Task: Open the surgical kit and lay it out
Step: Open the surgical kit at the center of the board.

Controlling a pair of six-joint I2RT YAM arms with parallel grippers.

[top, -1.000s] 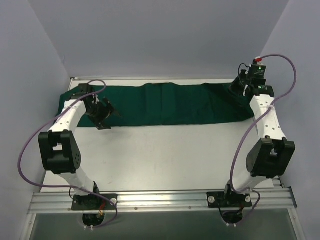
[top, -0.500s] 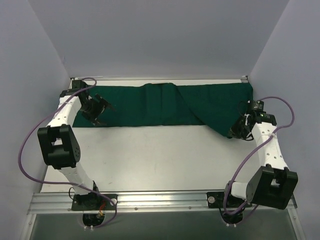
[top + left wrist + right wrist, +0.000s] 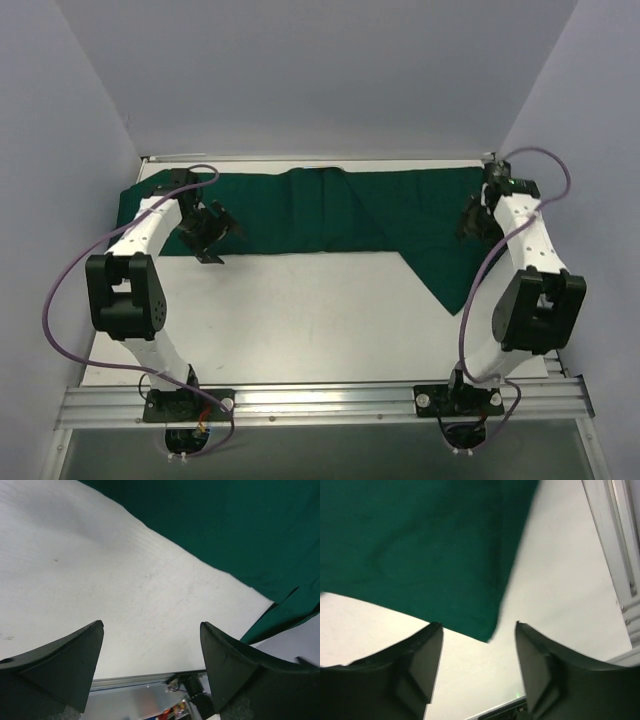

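Of the surgical kit I see only the dark green drape (image 3: 320,210), stretched along the back of the table. Its right part is folded out toward the front, ending in a pointed corner (image 3: 455,305). My right gripper (image 3: 476,218) hovers open over that flap, near the table's right edge. In the right wrist view the gripper (image 3: 477,625) holds nothing, and the drape (image 3: 420,540) ends in a corner just beyond the fingertips. My left gripper (image 3: 214,236) is open at the drape's front left edge. In the left wrist view the gripper (image 3: 151,625) frames bare table, with the drape (image 3: 240,525) beyond.
White tabletop (image 3: 300,310) lies in front of the drape. Grey walls close in the left, back and right sides. An aluminium rail (image 3: 320,400) with both arm bases runs along the near edge.
My right gripper pulled the drape's right flap toward the front, opened and let it go, then moved back toward the far right. The left arm shifted slightly and stayed open.
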